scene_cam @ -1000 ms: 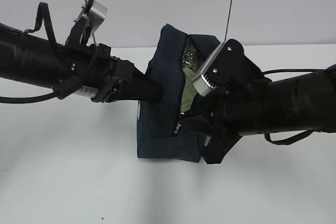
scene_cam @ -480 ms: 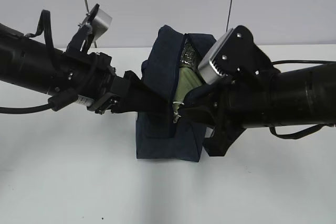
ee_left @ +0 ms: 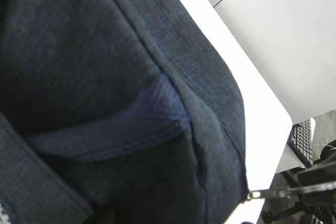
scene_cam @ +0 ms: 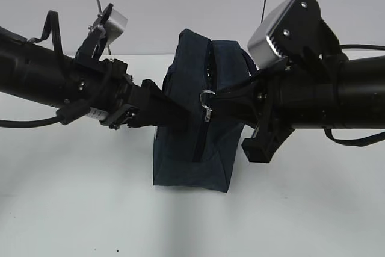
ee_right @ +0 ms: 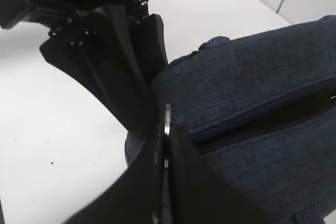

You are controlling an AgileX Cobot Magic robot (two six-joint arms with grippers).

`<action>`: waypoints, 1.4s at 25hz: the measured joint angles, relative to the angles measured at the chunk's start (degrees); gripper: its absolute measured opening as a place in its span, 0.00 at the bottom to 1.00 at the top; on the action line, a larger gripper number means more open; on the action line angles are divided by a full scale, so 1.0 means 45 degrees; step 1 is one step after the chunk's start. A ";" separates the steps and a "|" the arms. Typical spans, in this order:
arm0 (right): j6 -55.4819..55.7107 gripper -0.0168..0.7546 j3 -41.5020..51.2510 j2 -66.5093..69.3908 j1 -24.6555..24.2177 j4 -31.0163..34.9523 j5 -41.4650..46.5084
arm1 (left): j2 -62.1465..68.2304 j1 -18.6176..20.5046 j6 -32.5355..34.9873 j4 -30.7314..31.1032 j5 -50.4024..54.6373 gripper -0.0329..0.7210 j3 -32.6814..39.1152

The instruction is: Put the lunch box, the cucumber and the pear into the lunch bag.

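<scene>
Lunch bag (scene_cam: 192,118) stands upright on the bench (scene_cam: 90,209), soft fabric that will buckle. Your right gripper (scene_cam: 212,102) is clenched on the ring pull (scene_cam: 206,97); pull gently there. Left gripper (scene_cam: 171,112) presses the bag's side; can't tell its jaws.

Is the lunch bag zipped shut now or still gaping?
Still partly open: the lunch bag shows a dark gap above the ring pull, no lining. The right claw pinches the ring pull.

Matt woven-cloth lunch bag (scene_cam: 180,148) — metal ring pull (scene_cam: 207,95)
</scene>
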 joint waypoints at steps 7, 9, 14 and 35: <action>-0.0153 0.03 0.0009 0.0014 0.0000 0.0238 -0.0124 | 0.0609 -0.0709 0.0000 -0.0124 -0.0030 0.15 -0.0031; -0.0524 0.03 0.0009 0.0014 0.0000 0.0643 -0.0464 | 0.0647 -0.0801 0.0000 -0.0137 -0.0013 0.06 -0.0031; -0.1372 0.03 -0.0124 0.0014 0.0000 0.1271 -0.0929 | 0.0647 -0.0812 -0.0029 0.0034 0.0127 0.03 -0.0046; -0.1754 0.03 -0.3636 0.3151 -0.1044 0.1612 -0.1135 | 0.0267 -0.0812 -0.1344 0.2266 0.0349 0.03 -0.0156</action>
